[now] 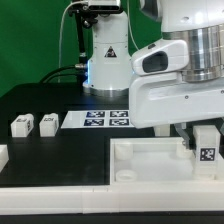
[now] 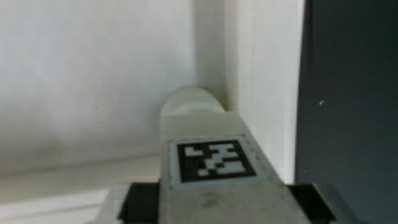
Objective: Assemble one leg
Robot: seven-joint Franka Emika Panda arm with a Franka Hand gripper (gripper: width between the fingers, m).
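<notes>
My gripper (image 1: 206,146) is shut on a white leg (image 1: 208,155) with a black-and-white tag on its face. It holds the leg upright over the near corner of the large white panel (image 1: 130,165), at the exterior view's right. In the wrist view the leg (image 2: 217,160) sits between my two dark fingers (image 2: 146,203), and my gripper (image 2: 222,208) points it at the panel's surface (image 2: 89,90) near its rim. Whether the leg's tip touches the panel cannot be told. Two more legs (image 1: 20,126) (image 1: 47,122) lie on the black table at the exterior view's left.
The marker board (image 1: 100,119) lies flat behind the panel. Another white part (image 1: 3,155) shows at the exterior view's left edge. The arm's base (image 1: 105,60) stands at the back. Black table (image 2: 356,90) shows beside the panel's edge.
</notes>
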